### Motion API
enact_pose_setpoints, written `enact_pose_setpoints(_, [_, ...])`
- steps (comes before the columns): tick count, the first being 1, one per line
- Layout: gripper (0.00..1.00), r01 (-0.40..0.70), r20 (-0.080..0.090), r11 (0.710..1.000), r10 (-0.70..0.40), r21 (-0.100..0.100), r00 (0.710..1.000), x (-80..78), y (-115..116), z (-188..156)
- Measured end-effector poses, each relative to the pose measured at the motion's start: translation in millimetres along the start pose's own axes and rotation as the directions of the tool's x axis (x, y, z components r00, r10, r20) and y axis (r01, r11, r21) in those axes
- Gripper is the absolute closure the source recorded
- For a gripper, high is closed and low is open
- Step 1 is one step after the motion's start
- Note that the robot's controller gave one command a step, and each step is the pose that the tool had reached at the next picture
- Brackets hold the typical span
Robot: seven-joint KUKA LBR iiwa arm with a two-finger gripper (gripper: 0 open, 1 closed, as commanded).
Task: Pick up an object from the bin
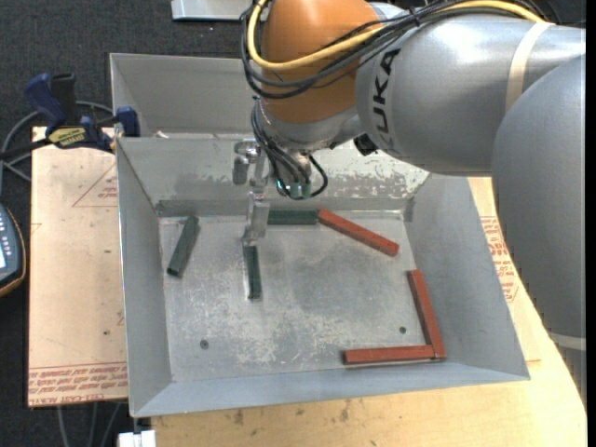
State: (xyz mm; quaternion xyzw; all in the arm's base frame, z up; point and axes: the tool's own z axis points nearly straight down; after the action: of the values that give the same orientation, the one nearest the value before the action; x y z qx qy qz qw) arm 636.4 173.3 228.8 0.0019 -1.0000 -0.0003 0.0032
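Note:
My gripper [253,229] hangs under the orange-covered wrist, over the back middle of the bin. Its tip stands just above the far end of a short dark green stick [252,274], which lies flat on the floor pointing toward the front. A second dark green stick [294,218] lies along the foot of the back wall, just right of the gripper. To its right a red stick [359,232] lies slanted. A third dark green stick [182,246] lies tilted at the left. Nothing shows between the fingers.
Two red sticks form an L at the front right corner: one [425,310] runs along the right wall, the other [391,354] along the front. The arm's big grey body overhangs the bin's right side.

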Motion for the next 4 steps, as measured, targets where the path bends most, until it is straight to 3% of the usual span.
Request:
enact_pose_setpoints(1, [0.00,0.179,0.002,0.984,-0.179,0.004,0.984,-7.3,-91,73])
enact_pose_setpoints(2, [0.00,0.020,0.008,1.000,-0.020,0.001,1.000,-12.4,-134,80])
enact_pose_setpoints(3, [0.00,0.013,0.012,1.000,-0.013,0.002,1.000,-11.7,-193,61])
enact_pose_setpoints(4, [0.00,-0.081,0.002,0.997,0.081,0.000,0.997,-12.8,-243,164])
